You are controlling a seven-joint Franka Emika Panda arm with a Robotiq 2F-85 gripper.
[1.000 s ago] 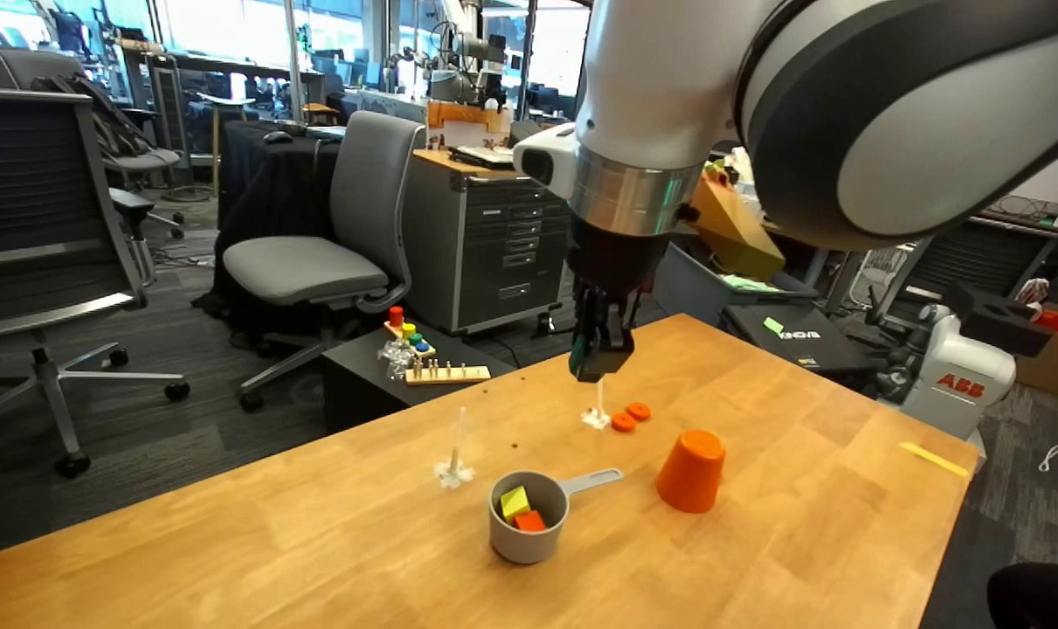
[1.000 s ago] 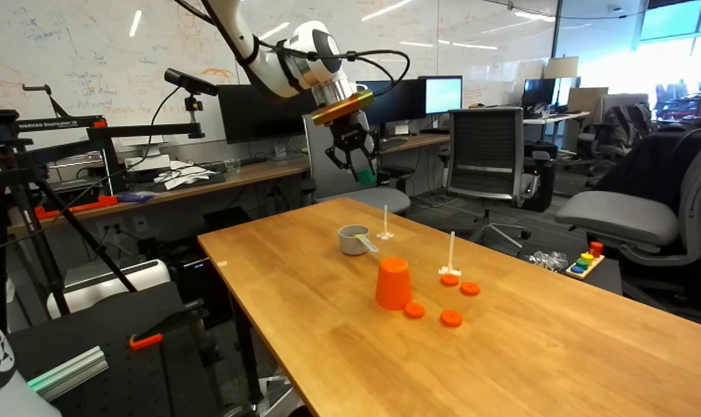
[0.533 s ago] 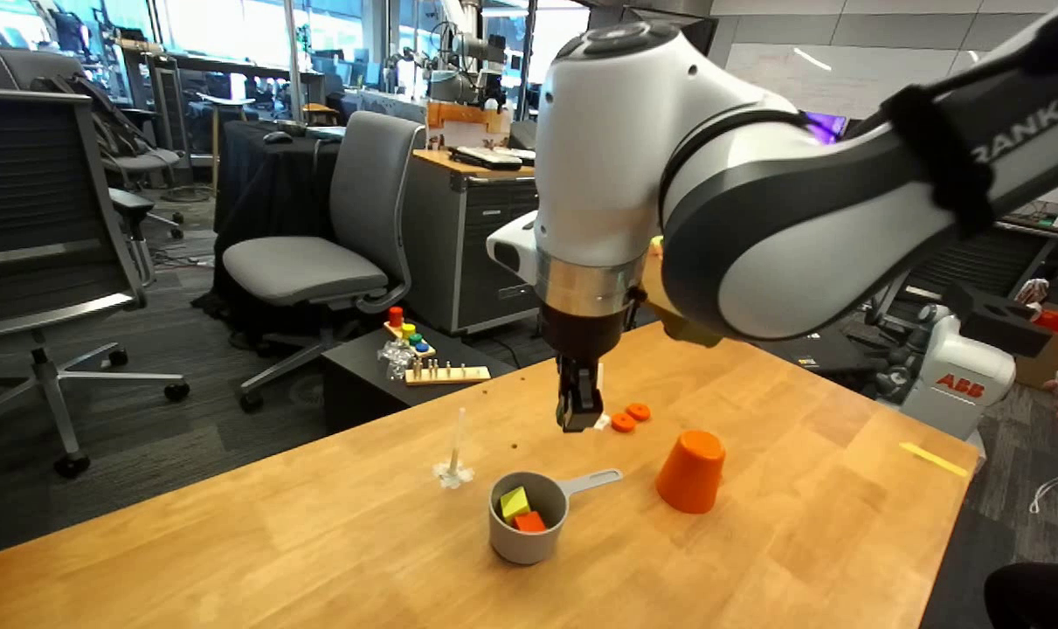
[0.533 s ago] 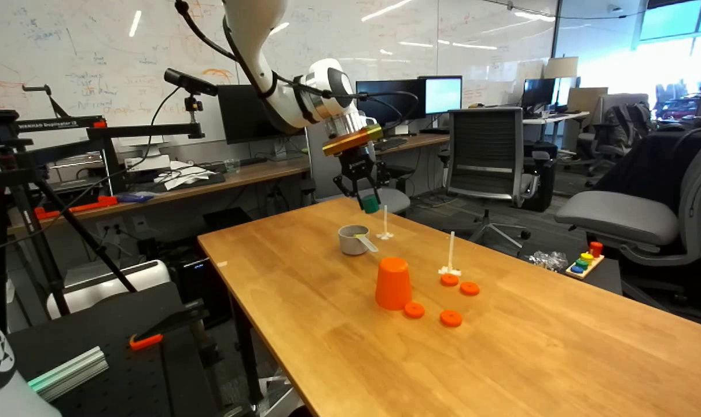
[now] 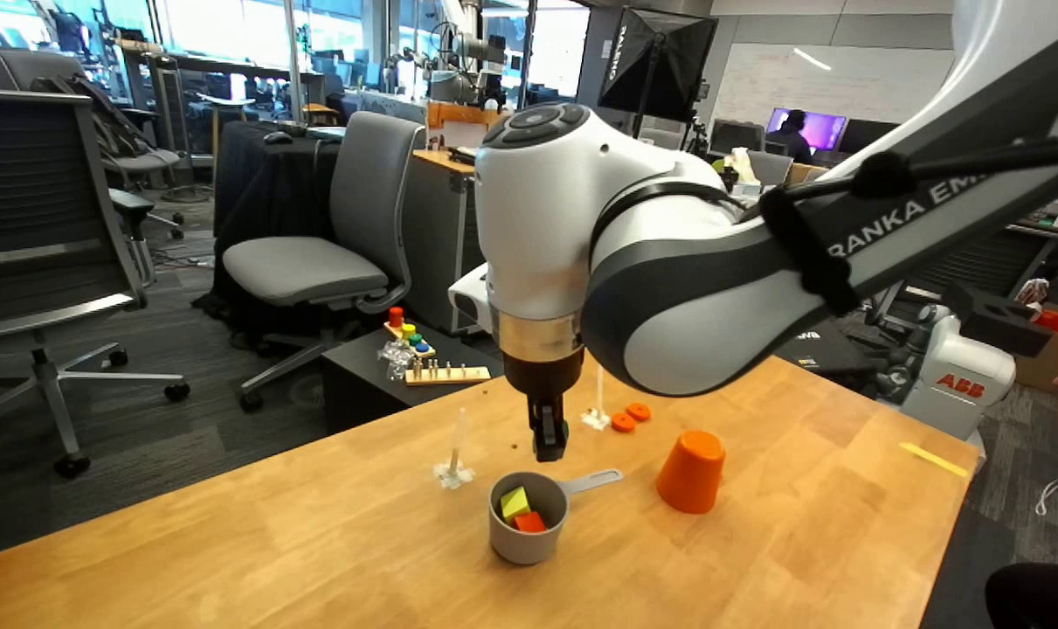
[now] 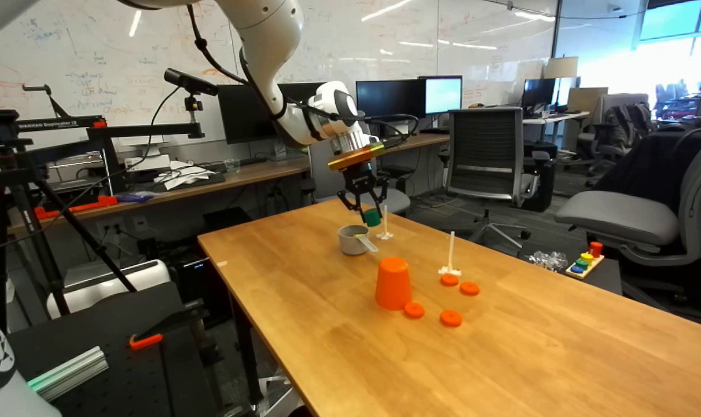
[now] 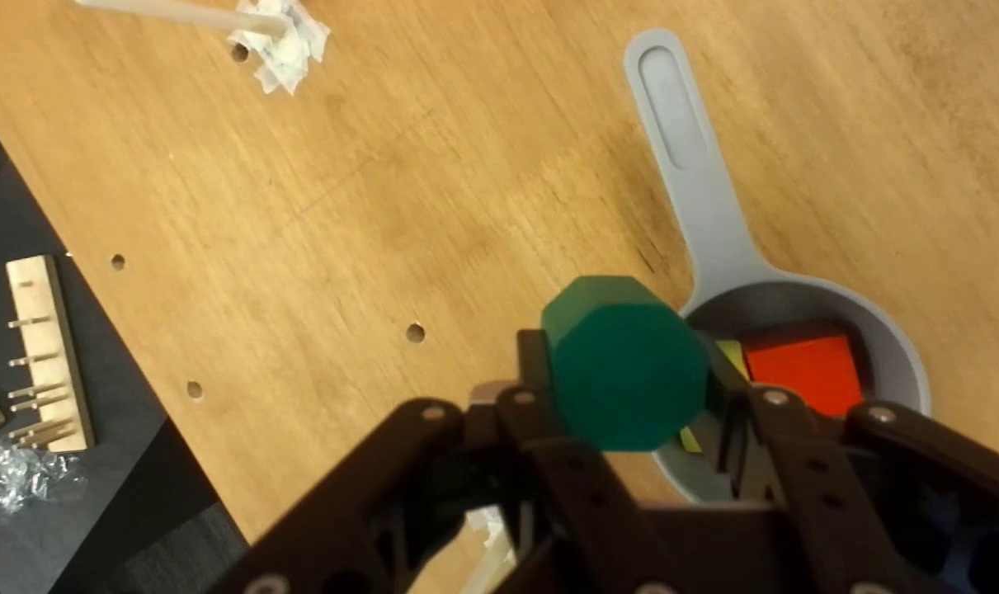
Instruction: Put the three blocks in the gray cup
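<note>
Supporting the cup [image 5: 522, 549] and its neighbours, the bench [image 5: 319, 542] forms the flat base of the task. The arm [image 5: 572, 227] reaches over it with its end turned down, so that a load may be released from above. The pincer [image 7: 631, 367] is clamped on the green block [image 6: 373, 218], a pad [image 7: 534, 359] against each of two opposite sides, which leaves the underside free for the drop. The tumbler [image 5: 691, 472] stands wide end down, apart from the cup, and seemingly plays no part. The cup stands upright, its handle [image 7: 687, 157] out to one side, so the mouth is unobstructed. Two pegs [image 6: 451, 252] rise from white patches [image 7: 289, 58], probably tape to hold them erect; the one near the cup calls for care. The green block, third of the set, hangs above and beside the cup; in the wrist view it overlaps the rim rather than the centre, so a small shift before release is presumably needed. The red block [image 5: 530, 521] and yellow block [image 5: 515, 503] lie side by side inside the cup, apparently leaving room for it.
</note>
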